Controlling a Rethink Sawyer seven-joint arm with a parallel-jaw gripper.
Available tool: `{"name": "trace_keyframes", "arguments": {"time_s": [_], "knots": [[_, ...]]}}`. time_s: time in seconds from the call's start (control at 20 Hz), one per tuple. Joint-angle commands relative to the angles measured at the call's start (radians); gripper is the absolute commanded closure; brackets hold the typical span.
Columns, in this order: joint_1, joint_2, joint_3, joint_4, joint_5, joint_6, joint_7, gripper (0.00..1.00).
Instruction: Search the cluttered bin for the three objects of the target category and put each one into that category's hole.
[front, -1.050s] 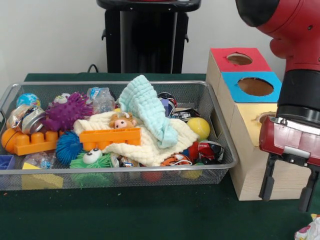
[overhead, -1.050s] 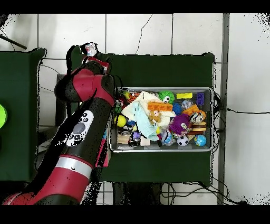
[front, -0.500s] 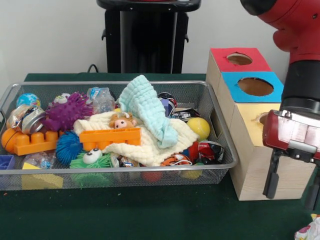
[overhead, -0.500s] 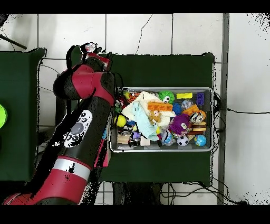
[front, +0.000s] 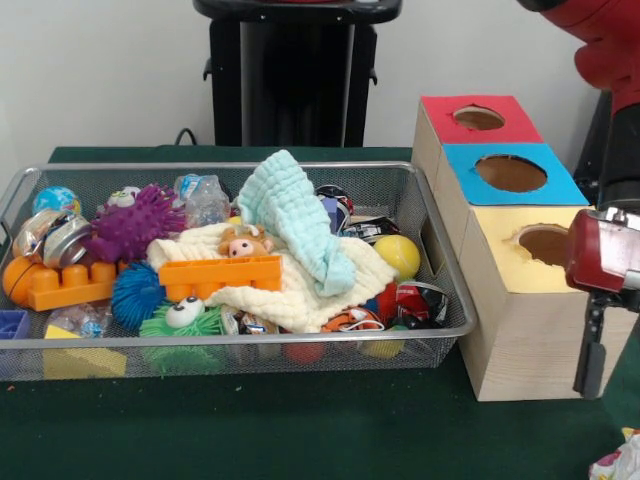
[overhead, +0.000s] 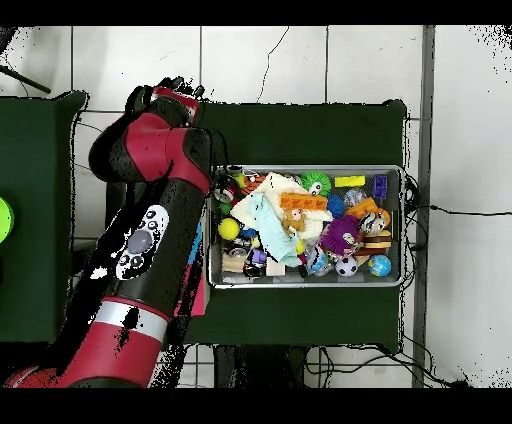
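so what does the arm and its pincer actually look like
The arm is thick, rounded and glossy red with black joint bands, plus a pale oval panel with black buttons and a pale ring lower down. The pincer has a boxy red body and a slim black finger.

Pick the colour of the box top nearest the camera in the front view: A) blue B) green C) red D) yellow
D: the yellow top sits at the near end of the wooden box, with the blue top behind it and the red top farthest back.
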Motion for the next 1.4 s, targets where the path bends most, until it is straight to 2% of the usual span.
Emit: {"name": "trace_keyframes", "arguments": {"time_s": [0.05, 0.35, 0.55, 1.05, 1.4], "knots": [[-0.022, 0.015, 0.008, -0.018, 0.072, 0.115, 0.202, 0.0], [0.008, 0.002, -0.033, 0.092, 0.164, 0.227, 0.31, 0.0], [0.03, 0.014, -0.063, 0.136, 0.212, 0.242, 0.348, 0.0], [0.055, 0.082, -0.111, 0.161, 0.338, 0.202, 0.422, 0.0], [0.062, 0.125, -0.122, 0.156, 0.377, 0.186, 0.432, 0.0]]}}
